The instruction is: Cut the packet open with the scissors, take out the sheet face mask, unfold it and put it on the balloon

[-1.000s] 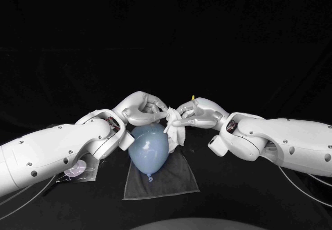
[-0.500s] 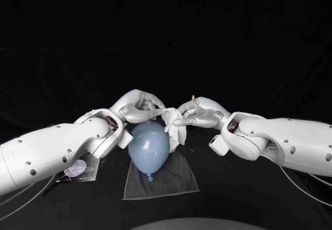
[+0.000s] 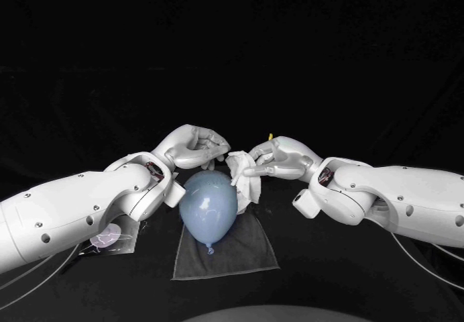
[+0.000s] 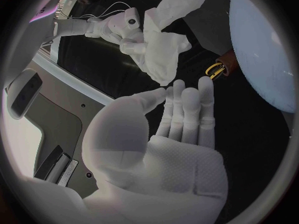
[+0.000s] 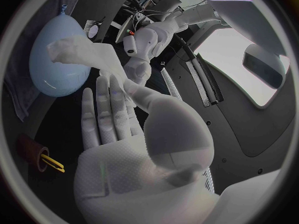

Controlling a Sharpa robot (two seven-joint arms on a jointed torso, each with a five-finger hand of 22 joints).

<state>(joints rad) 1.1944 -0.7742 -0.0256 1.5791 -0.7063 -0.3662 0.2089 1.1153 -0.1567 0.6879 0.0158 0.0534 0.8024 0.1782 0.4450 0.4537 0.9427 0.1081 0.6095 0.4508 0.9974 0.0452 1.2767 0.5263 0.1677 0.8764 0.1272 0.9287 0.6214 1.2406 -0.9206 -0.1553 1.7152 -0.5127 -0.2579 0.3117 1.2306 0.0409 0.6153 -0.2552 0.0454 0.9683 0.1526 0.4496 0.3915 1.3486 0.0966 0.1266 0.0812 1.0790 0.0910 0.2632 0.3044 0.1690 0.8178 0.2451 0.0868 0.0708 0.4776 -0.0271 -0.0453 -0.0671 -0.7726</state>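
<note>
The pale blue balloon (image 3: 208, 208) (image 4: 268, 45) (image 5: 56, 59) lies on a grey cloth (image 3: 232, 251), knot toward me. My right hand (image 3: 278, 159) (image 5: 124, 134) pinches the white sheet mask (image 3: 247, 181) (image 4: 159, 45) (image 5: 87, 55) between thumb and fingers. The mask hangs crumpled beside the balloon's far right end, clear of it. My left hand (image 3: 194, 149) (image 4: 168, 144) hovers over the balloon's far left end, a small gap away from the mask. Its fingers are stretched out and hold nothing.
The scissors' yellow handles (image 4: 215, 70) (image 5: 51, 162) stand in a dark red holder behind the right hand. The cut packet (image 3: 108, 238) lies under my left forearm at the near left. Both forearms close in on the balloon from either side.
The left hand has let go of the mask and drawn back to the left. The right hand still holds the mask in the same place.
</note>
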